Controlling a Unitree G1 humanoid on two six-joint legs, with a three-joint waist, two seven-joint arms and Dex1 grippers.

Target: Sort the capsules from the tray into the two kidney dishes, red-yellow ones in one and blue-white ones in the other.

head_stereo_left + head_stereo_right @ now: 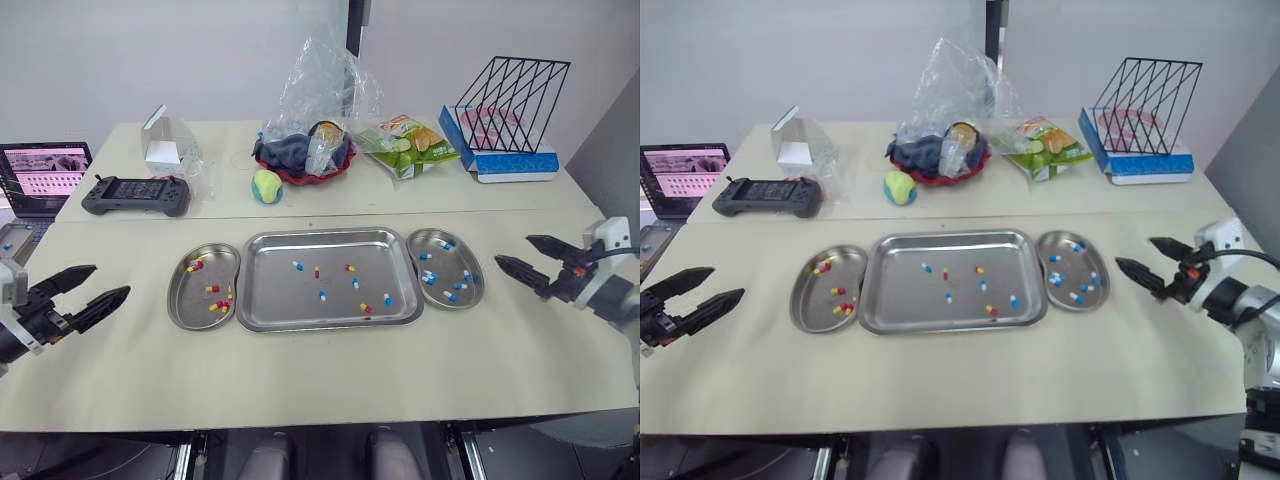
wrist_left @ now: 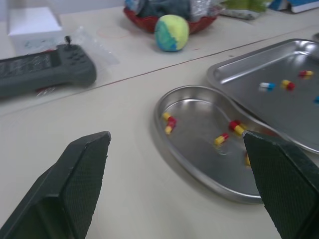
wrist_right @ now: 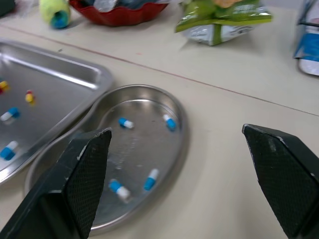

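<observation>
While both arms hang just above the beige table (image 1: 300, 380), the rectangular stainless-steel tray (image 1: 325, 236) lies at the centre of the frame, with loose red-yellow capsules (image 1: 350, 268) and blue-white capsules (image 1: 298, 266) scattered over its floor

Touching the tray's left edge is the left steel kidney dish (image 1: 190, 302), which holds several red-yellow ones; touching its right edge is the right steel kidney dish (image 1: 447, 265), which holds several blue-white ones

At the lower left of the frame the left black two-fingered gripper (image 1: 112, 280) points toward the left dish from well apart, its fingers spread wide and holding nothing

At the right edge of the frame the right black two-fingered gripper (image 1: 512, 249) points at the right dish from near it, fingers likewise spread wide and empty

Across the upper part of the frame stand an open laptop (image 1: 45, 175), a black handheld controller (image 1: 135, 193), a white box in clear plastic (image 1: 165, 150), a yellow-green ball (image 1: 266, 186), a red bowl under a crumpled clear bag (image 1: 305, 165), a green snack packet (image 1: 410, 145) and a black wire rack (image 1: 510, 95)
</observation>
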